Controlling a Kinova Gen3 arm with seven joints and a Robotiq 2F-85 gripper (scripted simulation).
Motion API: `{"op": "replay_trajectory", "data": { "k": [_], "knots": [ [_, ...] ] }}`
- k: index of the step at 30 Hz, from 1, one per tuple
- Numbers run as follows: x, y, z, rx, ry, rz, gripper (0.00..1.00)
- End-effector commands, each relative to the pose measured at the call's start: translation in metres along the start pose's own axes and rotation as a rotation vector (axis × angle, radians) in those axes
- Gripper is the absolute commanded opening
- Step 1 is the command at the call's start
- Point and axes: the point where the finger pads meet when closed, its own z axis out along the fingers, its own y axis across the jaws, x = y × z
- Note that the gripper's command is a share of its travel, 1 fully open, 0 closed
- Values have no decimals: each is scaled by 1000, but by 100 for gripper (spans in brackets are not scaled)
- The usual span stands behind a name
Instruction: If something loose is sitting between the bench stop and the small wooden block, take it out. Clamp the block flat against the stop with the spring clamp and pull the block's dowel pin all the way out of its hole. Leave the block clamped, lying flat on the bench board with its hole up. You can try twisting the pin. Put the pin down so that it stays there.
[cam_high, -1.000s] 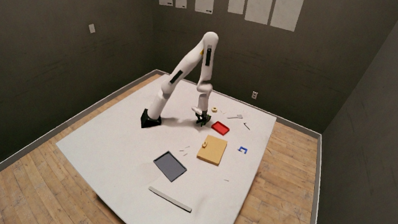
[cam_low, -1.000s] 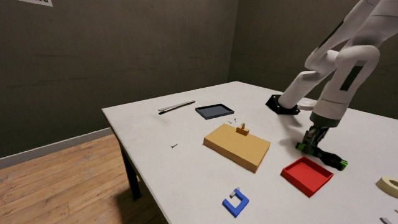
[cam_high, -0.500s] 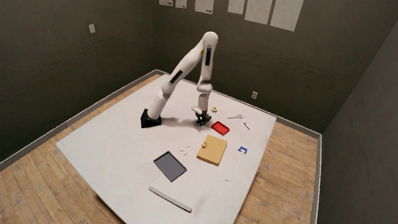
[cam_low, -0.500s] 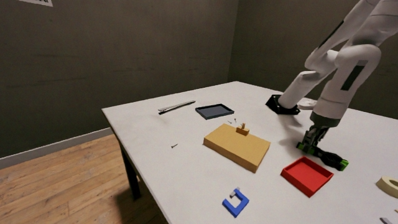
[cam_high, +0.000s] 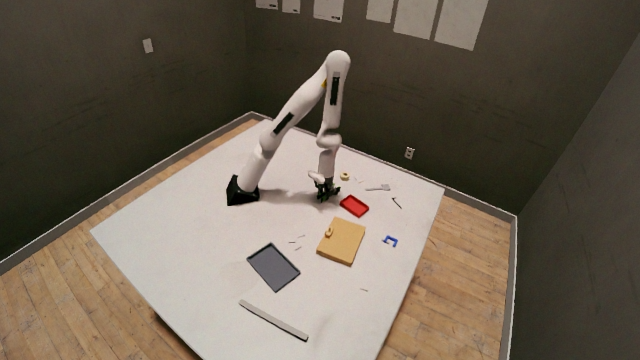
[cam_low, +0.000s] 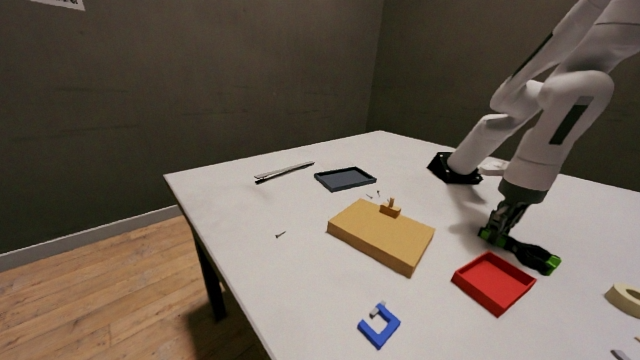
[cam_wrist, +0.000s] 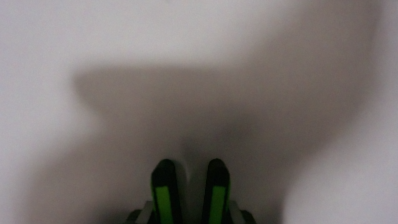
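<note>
A black spring clamp with green ends (cam_low: 532, 254) (cam_wrist: 164, 185) lies at table level; its two handle ends with green stripes show in the wrist view, nearly parallel. My gripper (cam_low: 496, 233) (cam_wrist: 191, 216) is at the handle end and shut on the handles. Whether the clamp touches the table cannot be told. The tan bench board (cam_high: 344, 245) (cam_low: 375, 237) lies flat. A small wooden piece (cam_high: 328, 232) (cam_low: 390, 211) sits near its edge, with the dowel pin (cam_low: 392, 201) upright. Block and stop cannot be told apart; whether anything loose sits between them is too small to see.
A red tray (cam_high: 354, 206) (cam_low: 492, 282) lies between clamp and board. A blue C-shaped clamp (cam_high: 393, 239) (cam_low: 380, 327), dark tray (cam_high: 274, 267) (cam_low: 345, 179), grey bar (cam_high: 273, 320), tape roll (cam_high: 345, 176) and small screws (cam_high: 298, 248) lie around.
</note>
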Motion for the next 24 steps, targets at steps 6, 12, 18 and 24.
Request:
{"op": "replay_trajectory", "data": {
  "k": [6,12,18,24],
  "knots": [
    [1,-3,-2,6,4,3,40],
    [0,-3,-3,7,3,2,34],
    [1,-3,-3,7,3,2,32],
    [1,-3,-4,7,3,2,32]
  ]
}}
